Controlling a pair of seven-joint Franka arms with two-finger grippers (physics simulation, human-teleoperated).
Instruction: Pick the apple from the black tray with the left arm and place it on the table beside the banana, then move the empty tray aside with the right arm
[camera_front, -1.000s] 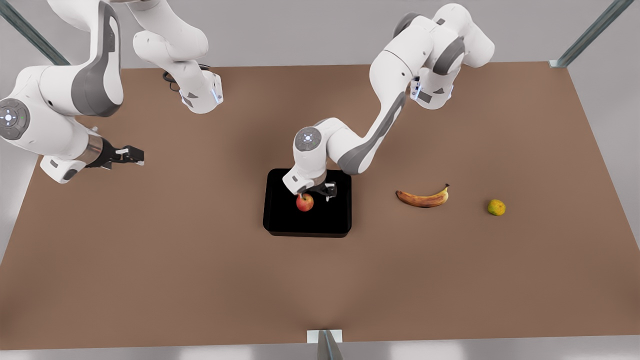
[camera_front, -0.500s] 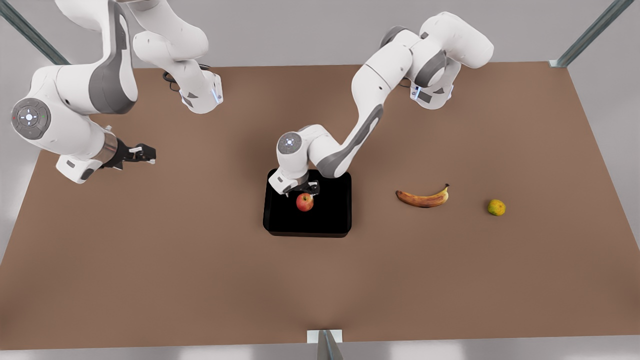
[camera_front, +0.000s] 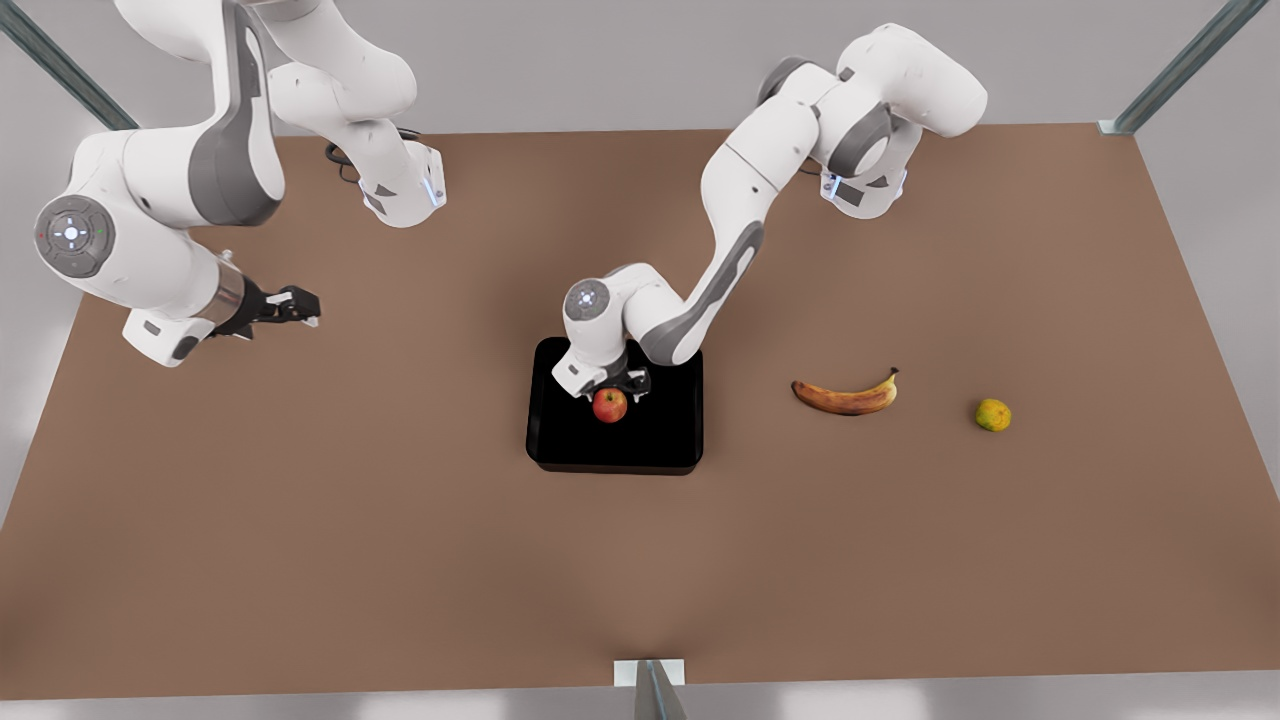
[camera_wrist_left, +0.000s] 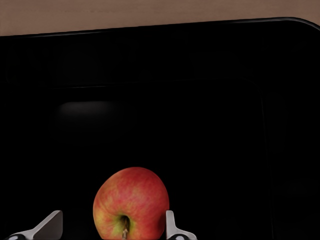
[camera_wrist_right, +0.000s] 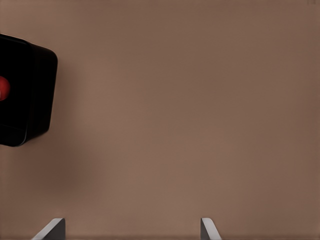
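- I am on the pick: my left hand (camera_front: 612, 384) hangs spread around the apple (camera_front: 610, 405), which sits in the black tray (camera_front: 670, 440).
- Next I judge: lower slightly, clench, lift.
- My right hand (camera_front: 300, 303) waits spread, well apart from the tray.

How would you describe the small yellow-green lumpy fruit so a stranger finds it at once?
Start at the large brown table and find the curved brown-blotched banana. Just past it toward the front view's right lies the small yellow-green lumpy fruit, alone, rounder than the banana and not red like the apple.

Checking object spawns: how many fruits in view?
3: the apple in the black tray; the banana and a small yellow-green fruit on the table.
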